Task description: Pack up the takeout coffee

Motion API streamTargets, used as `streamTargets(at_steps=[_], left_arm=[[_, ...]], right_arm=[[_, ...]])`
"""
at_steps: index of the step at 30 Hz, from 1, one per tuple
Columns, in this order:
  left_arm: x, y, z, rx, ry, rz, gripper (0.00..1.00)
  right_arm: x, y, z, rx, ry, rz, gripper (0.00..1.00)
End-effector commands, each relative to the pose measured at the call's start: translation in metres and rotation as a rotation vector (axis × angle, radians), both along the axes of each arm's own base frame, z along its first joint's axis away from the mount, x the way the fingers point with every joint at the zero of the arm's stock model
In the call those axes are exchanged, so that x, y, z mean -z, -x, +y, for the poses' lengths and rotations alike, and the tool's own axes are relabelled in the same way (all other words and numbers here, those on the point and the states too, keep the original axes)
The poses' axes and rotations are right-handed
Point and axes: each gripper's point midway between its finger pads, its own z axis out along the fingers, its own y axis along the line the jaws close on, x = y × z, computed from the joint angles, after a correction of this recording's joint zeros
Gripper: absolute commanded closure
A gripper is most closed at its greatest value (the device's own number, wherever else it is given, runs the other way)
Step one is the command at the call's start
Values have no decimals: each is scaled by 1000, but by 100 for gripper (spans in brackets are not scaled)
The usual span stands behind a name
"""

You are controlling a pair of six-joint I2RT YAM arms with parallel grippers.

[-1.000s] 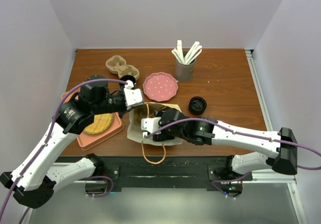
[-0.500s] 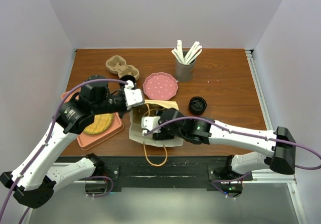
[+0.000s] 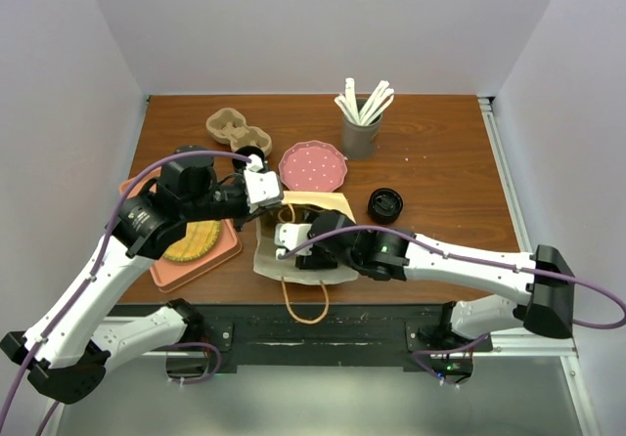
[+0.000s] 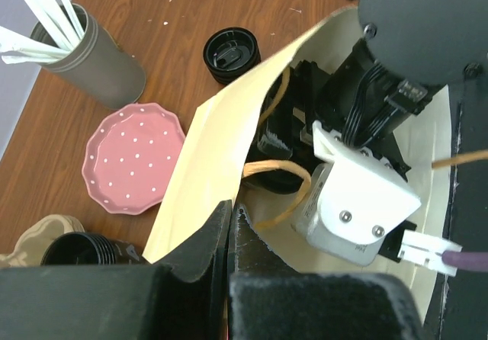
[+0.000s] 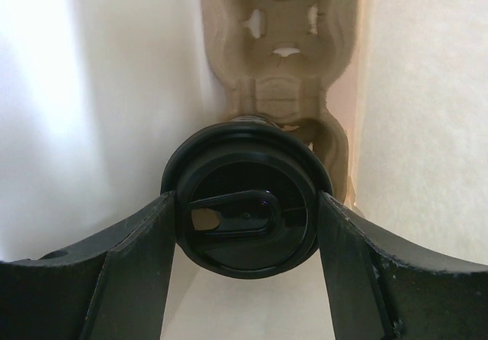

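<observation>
- Your left pincer point(image 4: 231, 232) is pressed together on the left rim of the paper bag point(image 4: 200, 149), which lies open on the desk point(image 3: 440, 152).
- Your right pincer point(image 5: 248, 226) is inside the bag, pinching the coffee cup point(image 5: 245, 203) (black lid, fingers touching both sides).
- The cardboard carrier point(image 5: 284, 58) lies just beyond it.

The brown paper bag point(image 3: 266, 258) lies just on the near side of the pink plate point(image 3: 313, 167), and its mouth is open. Inside it is a coffee cup point(image 5: 248, 210) with a black lid. A moulded cardboard carrier point(image 5: 286, 65) is directly behind the cup, deeper in the bag.
</observation>
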Motion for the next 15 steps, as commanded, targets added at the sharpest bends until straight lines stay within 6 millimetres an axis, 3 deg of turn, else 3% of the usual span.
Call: streamTargets(at_steps=[1,15], left_arm=[[-18,11,-7,54,57,-1,100],[-15,15,-2,62,42,-21,100]], right_arm=[[-31,-3,-10,59,-93,-30,56],[-20,0,-32,105,-19,-15,56]])
